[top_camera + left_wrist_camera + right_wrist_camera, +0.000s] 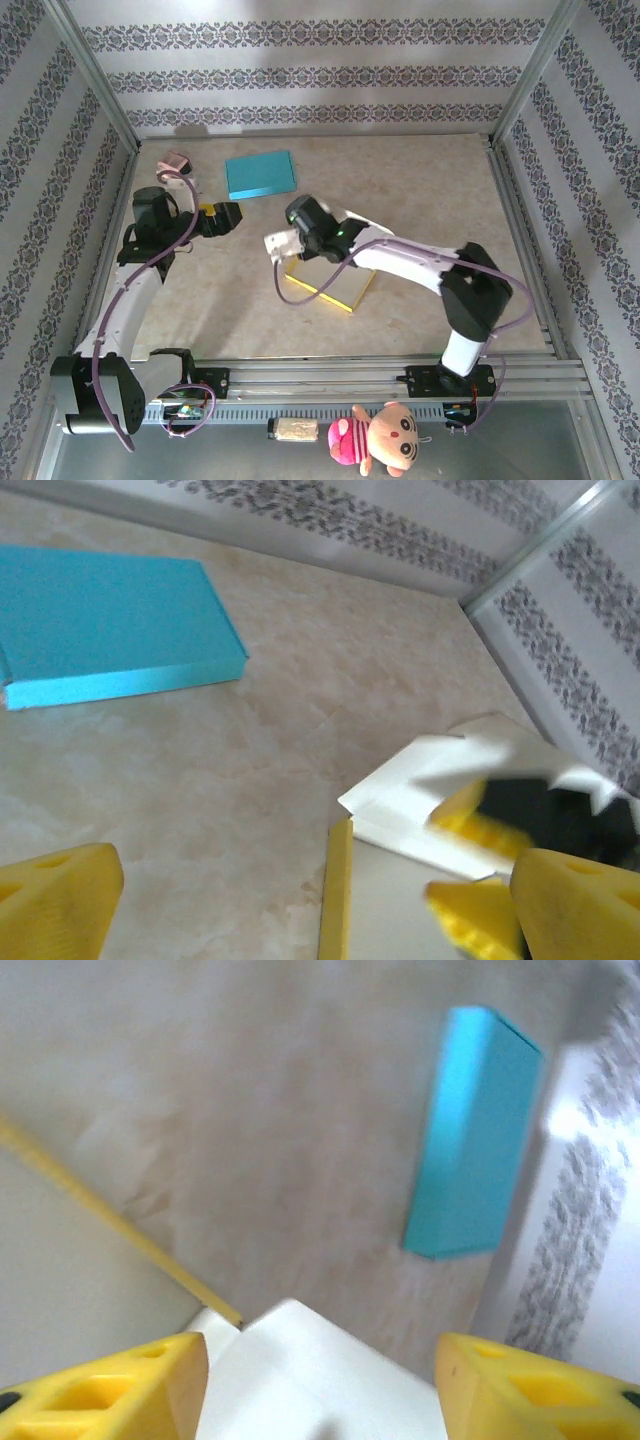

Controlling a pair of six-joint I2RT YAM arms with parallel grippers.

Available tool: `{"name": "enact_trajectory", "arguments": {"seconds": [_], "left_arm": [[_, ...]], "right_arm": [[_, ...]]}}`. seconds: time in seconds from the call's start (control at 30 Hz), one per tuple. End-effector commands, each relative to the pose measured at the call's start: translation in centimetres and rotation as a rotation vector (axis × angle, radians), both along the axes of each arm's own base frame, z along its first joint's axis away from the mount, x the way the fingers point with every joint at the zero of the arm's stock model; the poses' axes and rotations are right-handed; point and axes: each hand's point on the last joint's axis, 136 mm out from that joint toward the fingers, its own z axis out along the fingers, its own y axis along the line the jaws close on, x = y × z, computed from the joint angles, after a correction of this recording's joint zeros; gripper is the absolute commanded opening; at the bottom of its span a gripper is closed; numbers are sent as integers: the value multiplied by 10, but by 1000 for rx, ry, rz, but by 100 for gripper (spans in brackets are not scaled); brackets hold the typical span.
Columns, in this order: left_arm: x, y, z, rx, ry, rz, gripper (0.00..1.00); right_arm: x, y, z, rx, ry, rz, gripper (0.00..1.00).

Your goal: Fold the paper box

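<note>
Yellow paper box (318, 294): middle of table, white flap (300, 1375) along far-right side
Right gripper (322, 1348): jaws parted, flap between (contact unclear)
Left gripper (318, 875): wide open, empty, left of box
Blue box (260, 173): far side

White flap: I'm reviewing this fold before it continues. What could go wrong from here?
1. The flap looks unclamped between the right gripper's open jaws, so it may spring back unfolded.
2. The left gripper, also open, steadies nothing; the yellow-edged box could slide if nudged.
</note>
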Motion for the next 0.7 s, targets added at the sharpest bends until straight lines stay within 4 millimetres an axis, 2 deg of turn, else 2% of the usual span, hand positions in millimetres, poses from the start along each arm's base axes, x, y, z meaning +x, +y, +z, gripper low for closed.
{"name": "enact_trajectory", "arguments": {"seconds": [0.0, 0.03, 0.1, 0.17, 0.23, 0.3, 0.4, 0.53, 0.6, 0.67], "left_arm": [[-4, -36, 22, 195, -227, -239, 100], [-6, -49, 19, 257, -264, -313, 100], [-13, -76, 9, 385, -320, -467, 100], [-17, -99, -5, 501, -369, -618, 100], [-13, -113, -12, 548, -420, -701, 100], [-5, -124, -15, 552, -473, -763, 100], [4, -136, -20, 556, -515, -854, 99], [14, -149, -28, 545, -518, -963, 99], [20, -153, -31, 537, -518, -992, 99], [27, -154, -38, 559, -511, -1002, 100]], "right_arm": [[-11, -41, 81, 480, 248, -461, 65], [-17, -58, 91, 563, 293, -565, 69], [-28, -97, 99, 675, 352, -794, 77], [-43, -141, 94, 724, 444, -1013, 82], [-55, -178, 79, 750, 572, -1232, 87], [-66, -192, 54, 736, 731, -1340, 98], [-70, -198, 21, 627, 799, -1359, 98], [-53, -208, -8, 511, 764, -1352, 98], [-49, -211, -22, 461, 772, -1379, 93], [-49, -212, -33, 427, 772, -1395, 83]]}}
